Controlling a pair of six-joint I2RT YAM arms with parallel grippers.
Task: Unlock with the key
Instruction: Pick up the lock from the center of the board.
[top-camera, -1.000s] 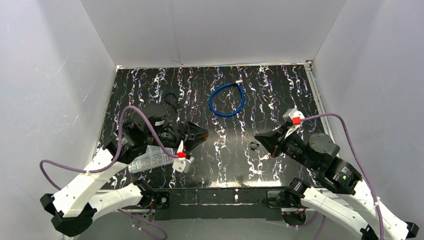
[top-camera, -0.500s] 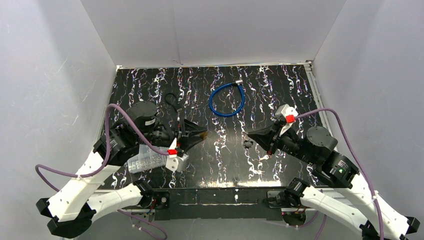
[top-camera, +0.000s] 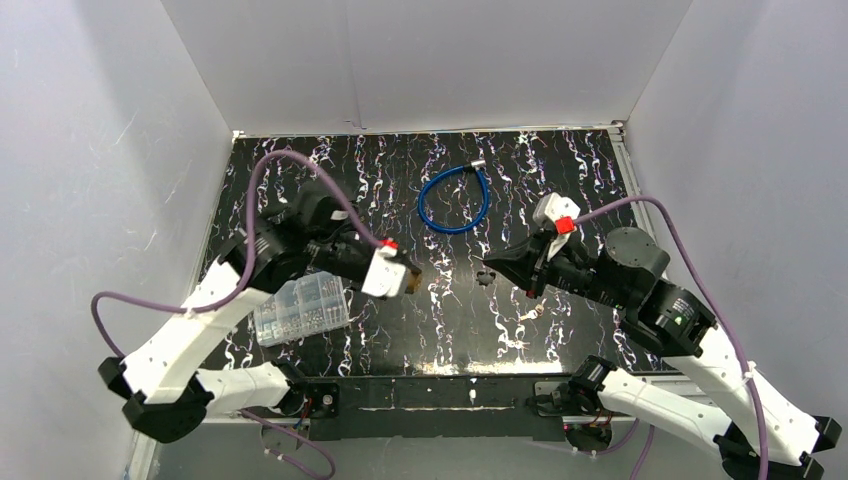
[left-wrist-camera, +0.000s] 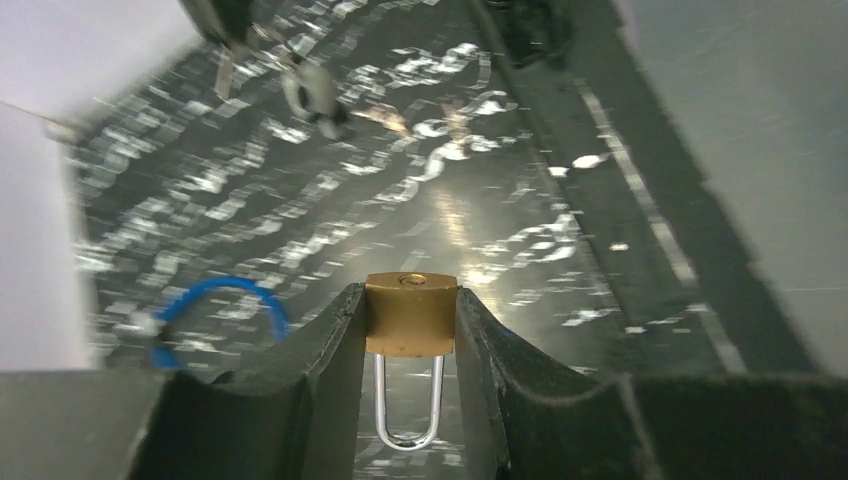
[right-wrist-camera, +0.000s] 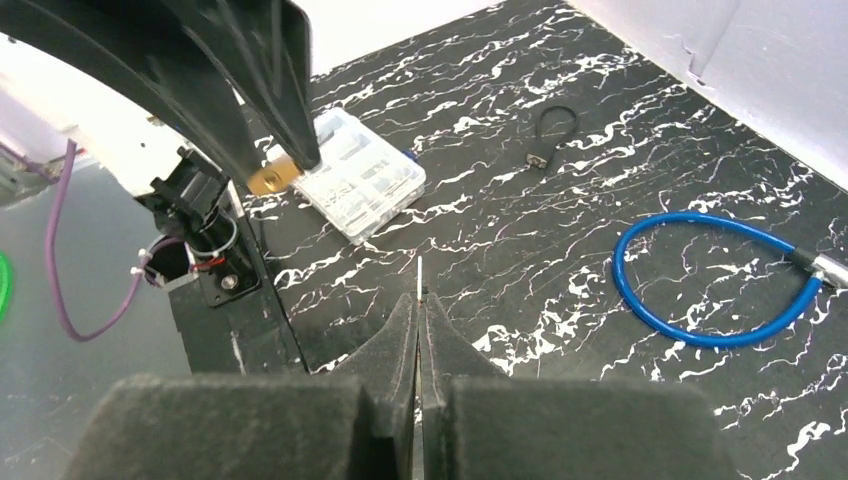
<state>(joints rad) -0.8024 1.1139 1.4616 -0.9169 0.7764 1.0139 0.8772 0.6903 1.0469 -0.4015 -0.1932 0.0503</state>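
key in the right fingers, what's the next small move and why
Probably bring the key toward the brass padlock and line its tip up with the padlock's outward end. The right fingers pinch the key, the left fingers clamp the padlock with its shackle pointing back, and a gap separates them.

Shiny metal, glossy table
The padlock (left-wrist-camera: 410, 314) is dull gold metal with a smooth silver loop (left-wrist-camera: 407, 405). The key (right-wrist-camera: 420, 276) is bare metal. The black table (top-camera: 470, 330) is glossy, the box (top-camera: 300, 308) clear plastic, the blue cable (top-camera: 452, 200) smooth
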